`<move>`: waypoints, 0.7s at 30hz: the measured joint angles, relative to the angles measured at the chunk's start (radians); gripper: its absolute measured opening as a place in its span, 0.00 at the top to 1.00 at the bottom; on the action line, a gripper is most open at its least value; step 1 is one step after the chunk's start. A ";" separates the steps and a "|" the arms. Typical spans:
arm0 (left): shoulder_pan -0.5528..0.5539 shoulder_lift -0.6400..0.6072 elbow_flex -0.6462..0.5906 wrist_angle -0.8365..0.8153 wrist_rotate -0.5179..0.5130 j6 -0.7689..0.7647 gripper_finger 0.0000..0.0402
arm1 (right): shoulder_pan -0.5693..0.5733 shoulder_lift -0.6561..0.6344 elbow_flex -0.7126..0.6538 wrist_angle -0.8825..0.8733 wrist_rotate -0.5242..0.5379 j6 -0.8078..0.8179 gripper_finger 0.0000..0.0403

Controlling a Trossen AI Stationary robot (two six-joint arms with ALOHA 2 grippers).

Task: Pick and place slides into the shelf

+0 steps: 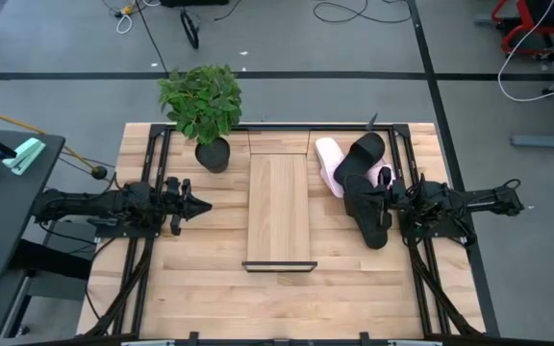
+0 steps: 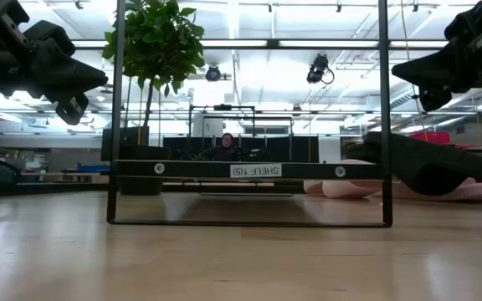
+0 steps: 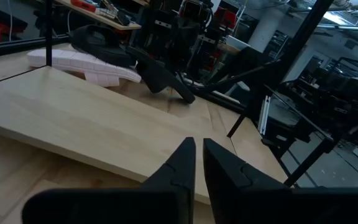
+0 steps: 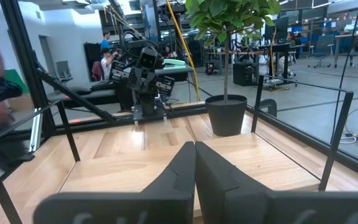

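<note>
The slides [image 1: 362, 178], black ones stacked over pale pink, lie in a heap on the tabletop [image 1: 210, 288] just right of the shelf [image 1: 279, 210], whose plank top is bare. The right end effector [image 1: 385, 204] hangs at that heap, fingers pressed together, well above the black slides. The left end effector [image 1: 200, 204] reaches level toward the shelf from the left, fingers nearly together, holding nothing.

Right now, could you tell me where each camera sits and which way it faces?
High: overhead, straight down on shelf, slides, both arms.
Low: tabletop height, through shelf frame; both arms overhead.
Left wrist: past shut left gripper toward slides.
Right wrist: past shut right gripper toward potted plant, left arm.
Shared: every view shows the shelf.
</note>
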 joint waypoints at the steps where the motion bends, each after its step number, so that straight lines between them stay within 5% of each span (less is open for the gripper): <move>1: 0.000 0.000 0.000 0.000 0.000 0.000 0.92 | 0.000 0.000 0.000 0.000 0.000 0.000 0.97; 21: 0.000 0.000 0.000 0.000 0.000 0.000 0.90 | 0.000 0.000 0.000 0.000 0.000 0.000 0.97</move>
